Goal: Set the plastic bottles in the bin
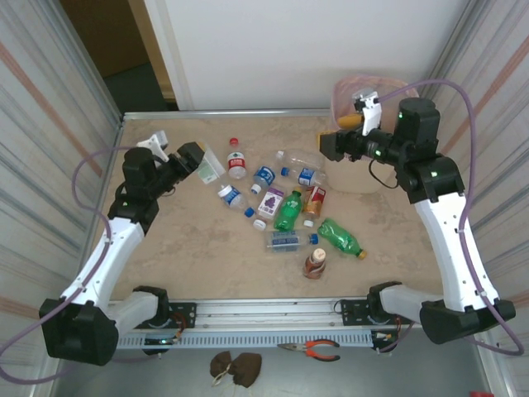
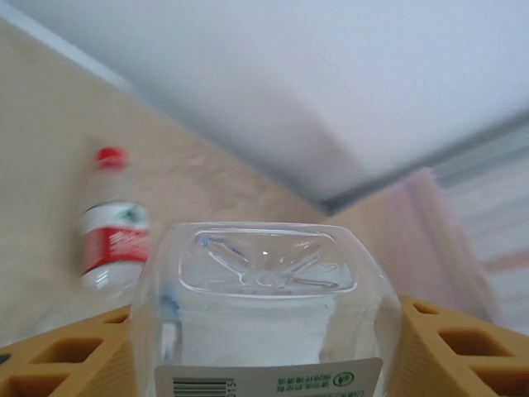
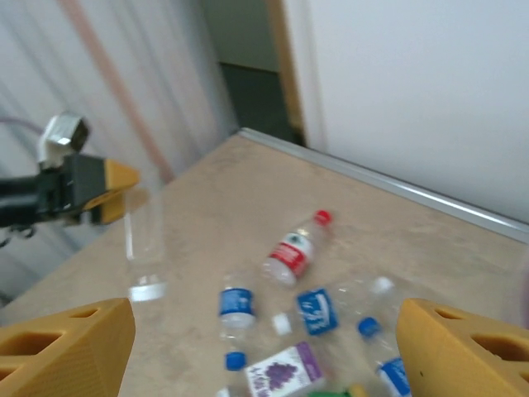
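left gripper (image 1: 198, 163) is clamped on a clear bottle (image 1: 210, 165) at the far left of the table (image 1: 207, 256). bin (image 1: 357, 180) is in the far right corner, well apart from it. right gripper (image 1: 325, 145) has fingers wide apart and empty, just beside the bin. loose bottles (image 1: 287, 211) lie mid-table between the arms.

to do it well: keep the squeeze firm, thin plastic likely slips. carry high over the pile. right arm sits in the path to the bin, so it should come to meet the left and take the bottle. let go only once the right gripper has hold of it.

left wrist view shows the bottle's base seated between both fingers (image 2: 66, 356), with a red-cap bottle (image 2: 111, 240) beyond. top view is too coarse to show that seating. right wrist view shows its own empty gap.
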Robot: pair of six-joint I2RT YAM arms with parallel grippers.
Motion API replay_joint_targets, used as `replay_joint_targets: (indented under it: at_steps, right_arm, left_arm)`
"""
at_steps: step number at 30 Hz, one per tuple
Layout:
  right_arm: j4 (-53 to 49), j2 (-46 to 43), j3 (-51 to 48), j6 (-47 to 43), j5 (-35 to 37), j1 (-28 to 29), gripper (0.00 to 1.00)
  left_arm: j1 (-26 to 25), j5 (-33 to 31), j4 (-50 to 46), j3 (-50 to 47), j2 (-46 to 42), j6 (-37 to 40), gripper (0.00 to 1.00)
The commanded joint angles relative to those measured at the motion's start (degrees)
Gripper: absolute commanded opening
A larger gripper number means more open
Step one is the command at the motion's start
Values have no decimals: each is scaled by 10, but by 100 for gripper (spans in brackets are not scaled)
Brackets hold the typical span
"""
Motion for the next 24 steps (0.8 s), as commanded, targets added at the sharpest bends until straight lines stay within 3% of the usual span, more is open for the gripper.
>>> replay_joint_targets:
  at_steps: [1, 9, 16, 21, 24]
  right_arm:
    - [64, -19, -19, 18, -88, 24, 82]
    - [107, -8, -31, 20, -131, 91, 84]
    - [138, 2, -21, 23, -170, 146, 90]
    - [157, -4, -20, 10, -184, 170, 95]
    - [170, -15, -24, -2, -199, 189, 97]
  left_arm:
    - [3, 120, 153, 10, -9, 39, 49]
    - [-35, 272, 286, 64, 16, 85, 42]
    - [-163, 357, 171, 178, 40, 255, 40]
    - [-235, 403, 176, 237, 66, 289, 39]
    - [-268, 399, 140, 271, 75, 325, 39]
